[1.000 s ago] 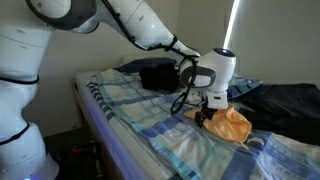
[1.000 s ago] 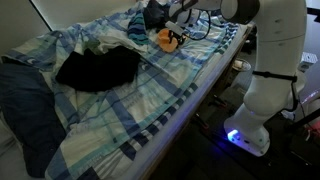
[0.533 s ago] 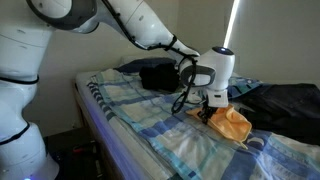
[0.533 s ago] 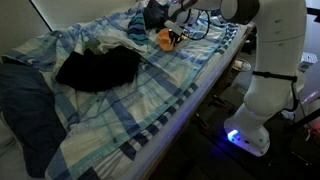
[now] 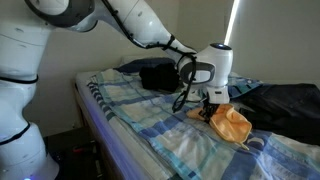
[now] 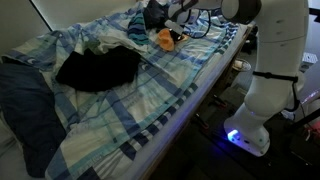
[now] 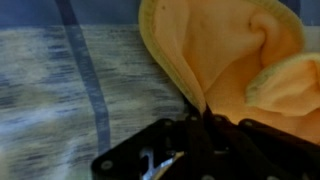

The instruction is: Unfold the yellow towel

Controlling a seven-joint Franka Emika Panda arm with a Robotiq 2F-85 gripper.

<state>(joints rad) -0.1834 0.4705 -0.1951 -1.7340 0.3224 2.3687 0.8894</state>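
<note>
The yellow towel (image 5: 231, 124) lies crumpled on the blue-white plaid sheet (image 5: 150, 110) of the bed; it also shows as a small orange lump (image 6: 164, 39) near the bed's far end. My gripper (image 5: 210, 112) is down on the towel's near edge. In the wrist view the towel (image 7: 240, 55) fills the upper right, and its folded edge runs down into my gripper (image 7: 203, 120), whose dark fingers are pressed together on that edge. The gripper is shut on the towel's corner.
Dark clothing (image 6: 98, 68) lies mid-bed, and a dark bundle (image 5: 157, 76) sits behind the arm. A dark blue pillow lies at the bed's far side. The white robot base (image 6: 256, 141) stands beside the bed edge.
The gripper's fingers have come together on the towel's edge; the arm has barely shifted, and the towel lies about where it was.
</note>
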